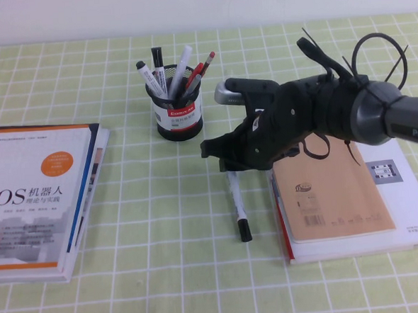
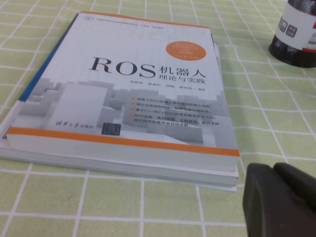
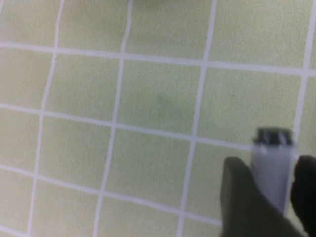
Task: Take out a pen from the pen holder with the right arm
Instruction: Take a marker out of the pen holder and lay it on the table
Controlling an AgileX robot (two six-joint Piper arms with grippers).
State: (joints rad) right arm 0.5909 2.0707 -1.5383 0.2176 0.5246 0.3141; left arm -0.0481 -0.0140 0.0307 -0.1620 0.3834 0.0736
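Green checked cloth (image 1: 132, 289): right claw (image 1: 227, 162) straddles lying pen (image 1: 237, 206), left claw (image 2: 281, 202) beside book (image 2: 148, 94).

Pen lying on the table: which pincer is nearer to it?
Right. The right pincer hangs over the pen's far end; the left pincer sits by the ROS book, well away.

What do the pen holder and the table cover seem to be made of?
Pen holder: probably black metal mesh, matte; a fine grid shows faintly on its wall. Table cover: cloth or plastic sheet, matte green with white checks; it lies flat, with no glare. Right pincer is over the lying pen, near the holder; left pincer is by the ROS book.
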